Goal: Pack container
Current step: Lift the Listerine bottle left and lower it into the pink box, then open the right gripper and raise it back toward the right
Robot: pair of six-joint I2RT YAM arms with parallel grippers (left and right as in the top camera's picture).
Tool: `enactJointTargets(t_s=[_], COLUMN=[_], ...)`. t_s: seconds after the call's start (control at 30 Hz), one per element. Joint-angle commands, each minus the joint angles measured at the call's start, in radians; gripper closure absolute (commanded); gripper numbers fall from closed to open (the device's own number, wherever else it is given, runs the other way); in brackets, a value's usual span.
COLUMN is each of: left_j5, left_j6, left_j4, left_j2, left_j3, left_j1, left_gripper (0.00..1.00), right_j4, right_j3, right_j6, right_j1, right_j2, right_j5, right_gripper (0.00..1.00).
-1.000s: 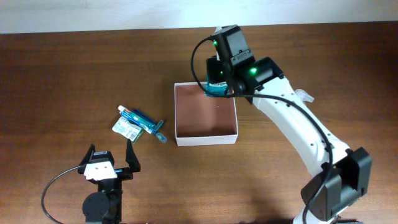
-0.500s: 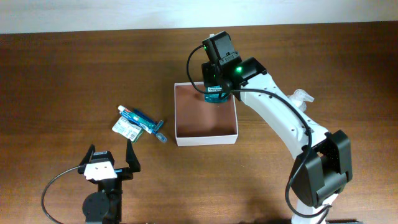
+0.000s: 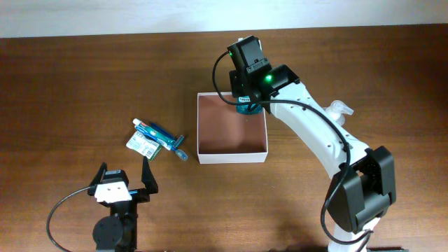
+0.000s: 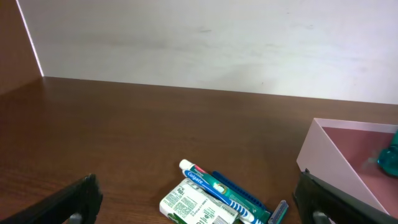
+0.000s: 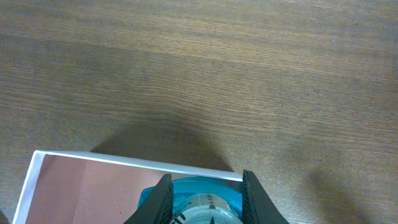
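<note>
The container (image 3: 232, 150) is a shallow square box with white walls and a reddish-brown inside, at the table's middle. It also shows in the left wrist view (image 4: 329, 157) and the right wrist view (image 5: 93, 162). My right gripper (image 3: 246, 105) is shut on a teal bottle (image 5: 202, 202) and holds it over the container's far right corner. The bottle shows in the overhead view (image 3: 246, 107). My left gripper (image 3: 124, 183) is open and empty near the front left, with a toothpaste tube (image 3: 152, 132), a soap packet (image 3: 141, 145) and a razor (image 3: 180, 152) beyond it.
A clear pump bottle (image 3: 340, 108) lies to the right of the container, partly behind the right arm. The toothpaste (image 4: 214, 183), soap packet (image 4: 196, 205) and razor (image 4: 278, 211) lie between the left gripper and the container.
My right gripper has moved down with the teal bottle, staying over the container's far right corner. The left arm has not moved.
</note>
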Motion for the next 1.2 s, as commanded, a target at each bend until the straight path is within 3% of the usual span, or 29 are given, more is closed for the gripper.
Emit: enactJointTargets(t_s=[0.0,0.27,0.37,0.5,0.73,0.97,1.17], left_j5=[0.011,0.011,0.011,0.011,0.011,0.011,0.011], left_j6=[0.013,0.013,0.013,0.013,0.013,0.013,0.013], left_j4=[0.001,0.001,0.001,0.001,0.001,0.001,0.001], left_j2=[-0.01,-0.01,-0.01,-0.01,-0.01,-0.01,-0.01], left_j3=[-0.008,-0.008,-0.008,-0.008,-0.008,-0.008,-0.008], left_j1=[0.006,0.006,0.006,0.006,0.006,0.006,0.006], left_gripper=[0.01,0.01,0.0,0.01,0.01,0.01,0.0], right_j4=[0.004,0.004,0.004,0.003,-0.056,-0.328,-0.588], right_j3=[0.02,0.02,0.02,0.021,0.048,0.1,0.099], right_j6=[0.005,0.005,0.005,0.0,-0.041,-0.04,-0.04], right_j1=[0.005,0.005,0.005,0.005,0.004,-0.033,-0.197], right_j2=[0.005,0.022,0.023,0.022,-0.076,-0.345,-0.494], right_j5=[0.038,0.039,0.039,0.039,0.054,0.152,0.157], right_gripper=[0.81,0.81,0.57,0.41,0.36,0.34,0.32])
